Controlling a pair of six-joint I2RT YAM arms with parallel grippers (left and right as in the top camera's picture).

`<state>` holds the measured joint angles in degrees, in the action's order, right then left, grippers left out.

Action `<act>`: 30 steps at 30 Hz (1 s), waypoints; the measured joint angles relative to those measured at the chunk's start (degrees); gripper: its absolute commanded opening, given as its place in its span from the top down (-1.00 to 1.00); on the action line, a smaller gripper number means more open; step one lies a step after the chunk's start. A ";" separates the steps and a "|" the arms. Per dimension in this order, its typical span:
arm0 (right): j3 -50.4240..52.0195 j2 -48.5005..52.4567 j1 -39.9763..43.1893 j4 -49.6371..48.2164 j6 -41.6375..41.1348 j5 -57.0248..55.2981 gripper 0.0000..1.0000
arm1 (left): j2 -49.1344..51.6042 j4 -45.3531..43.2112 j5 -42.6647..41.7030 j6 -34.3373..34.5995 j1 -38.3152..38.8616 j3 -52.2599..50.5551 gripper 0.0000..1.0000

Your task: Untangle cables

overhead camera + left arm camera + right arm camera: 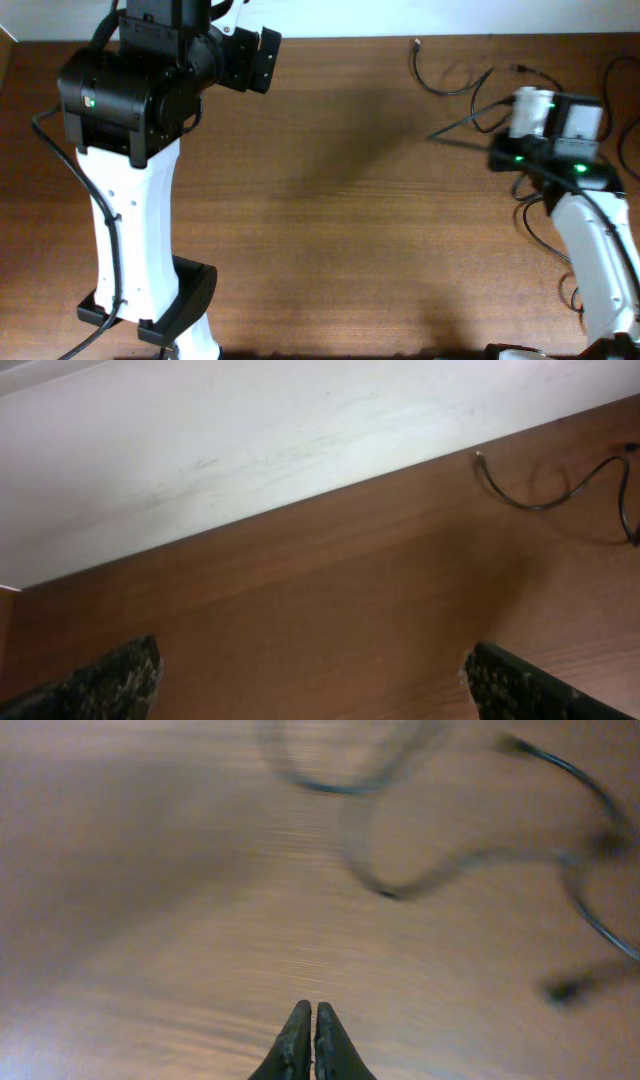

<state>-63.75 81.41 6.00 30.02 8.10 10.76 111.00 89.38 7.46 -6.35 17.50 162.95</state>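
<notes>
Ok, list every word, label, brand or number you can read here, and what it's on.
None can be read in any view.
The left arm housing: only a small green light, no lettering.
The right arm: green lights only.
The cables and table: no print visible; the right wrist view is blurred.

Thin black cables, loosely looped, flat

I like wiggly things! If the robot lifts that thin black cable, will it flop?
Probably floppy: the cable lies in loose curves on the table. Likely light, being thin. Pushed, it would probably bend, not slide whole.
</notes>
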 measured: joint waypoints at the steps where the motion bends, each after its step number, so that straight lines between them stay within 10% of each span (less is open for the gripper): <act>1: -1.09 -0.13 -4.28 -0.04 3.74 2.62 0.93 | 0.00 0.00 0.00 0.00 0.00 0.00 -0.98; 6: -11.08 -1.05 -8.04 3.37 14.49 4.39 0.91 | 0.00 0.00 -0.02 0.00 0.00 0.00 -0.98; 8: -11.96 -1.07 -8.04 4.98 16.26 4.15 -0.68 | 0.00 0.00 -0.02 0.00 0.00 0.00 -0.98; 9: -11.96 -1.07 -8.04 5.11 16.46 4.13 -0.94 | 0.00 0.02 -0.02 0.00 0.00 0.00 -0.98; 30: -12.33 -12.31 -7.96 3.76 10.03 7.13 -0.97 | 0.00 -0.02 -0.13 0.00 0.00 0.00 -0.98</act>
<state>-76.07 69.10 -1.96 33.78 18.13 17.89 111.00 89.36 7.33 -6.35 17.50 162.95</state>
